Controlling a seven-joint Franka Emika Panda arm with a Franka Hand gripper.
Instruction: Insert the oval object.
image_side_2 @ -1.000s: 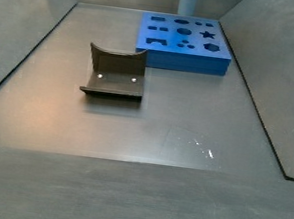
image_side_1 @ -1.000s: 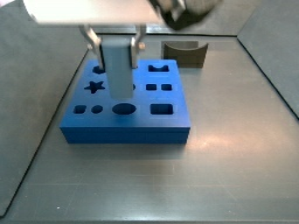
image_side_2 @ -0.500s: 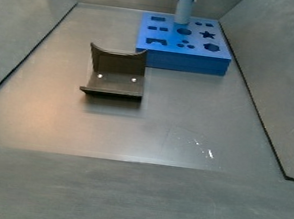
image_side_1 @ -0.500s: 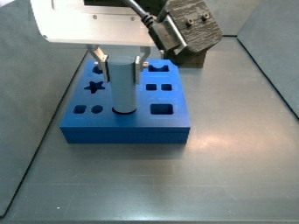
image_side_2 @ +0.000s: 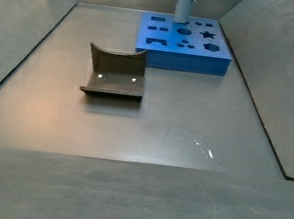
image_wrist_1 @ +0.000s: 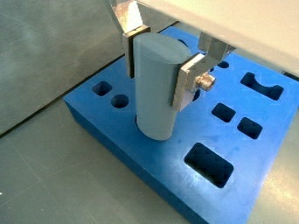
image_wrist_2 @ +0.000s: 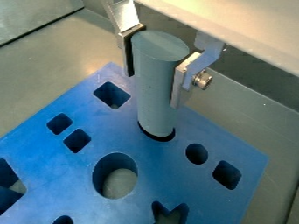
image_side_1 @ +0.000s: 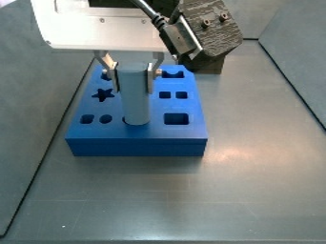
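Note:
The oval object (image_wrist_1: 158, 92) is a pale grey-blue peg. It stands upright with its lower end just over a hole of the flat blue block (image_wrist_1: 140, 166). A dark ring of the hole shows round its base in a wrist view (image_wrist_2: 156, 96). My gripper (image_wrist_1: 160, 59) is shut on the peg's upper part, one silver finger on each side, as both wrist views (image_wrist_2: 159, 63) show. In a side view the gripper (image_side_1: 132, 69) is above the block (image_side_1: 140, 138) and holds the peg (image_side_1: 135, 100) in the front row. The peg (image_side_2: 183, 5) also shows above the block (image_side_2: 183, 61).
A dark olive-brown block with a curved notch (image_side_2: 114, 72) lies on the grey floor, apart from the blue block. The blue block has several other shaped holes, among them a star (image_side_1: 103, 93) and a square (image_side_1: 177, 119). Grey walls enclose the floor.
The gripper has come down with the peg, and the peg's lower end is at the mouth of the block's hole. The gripper is standing still now.

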